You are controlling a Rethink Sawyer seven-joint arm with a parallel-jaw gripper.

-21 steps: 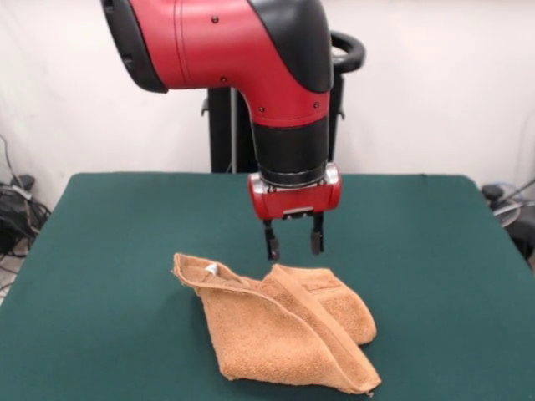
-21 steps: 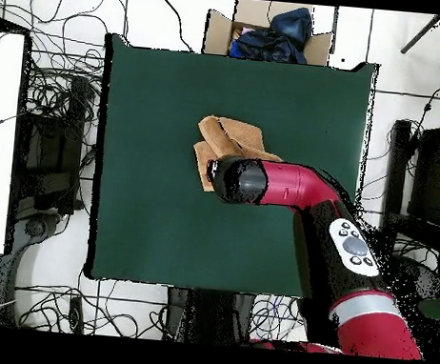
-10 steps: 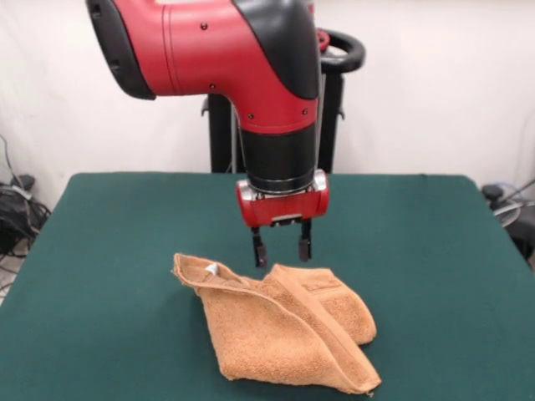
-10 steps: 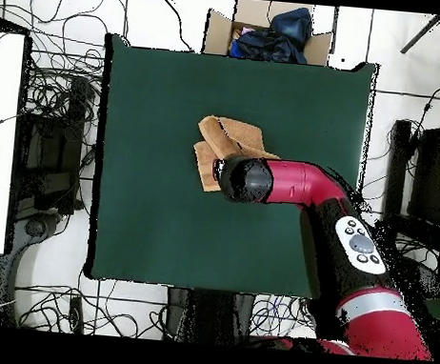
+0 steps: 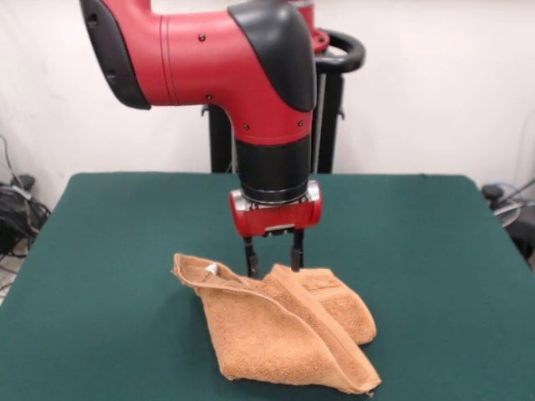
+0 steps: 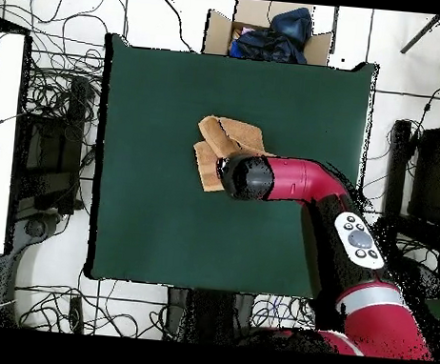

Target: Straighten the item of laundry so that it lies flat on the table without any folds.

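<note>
The item of laundry (image 5: 280,330) is an orange-tan towel lying folded over itself in a crumpled wedge on the green table (image 5: 100,251), with a small white label near its left corner. In the overhead view the towel (image 6: 226,138) shows partly under the arm's head. My gripper (image 5: 272,262) hangs open just above the towel's back edge, fingers pointing down, its tips about level with the top fold. Nothing is held between the fingers.
A cardboard box with dark clothes (image 6: 267,33) stands beyond the table's top edge in the overhead view. Cables lie on the floor around the table. The red arm (image 6: 326,218) stretches over the table's lower right part.
The gripper has moved left in the front view and come down, from just above the towel to its back edge. The towel has not moved.
</note>
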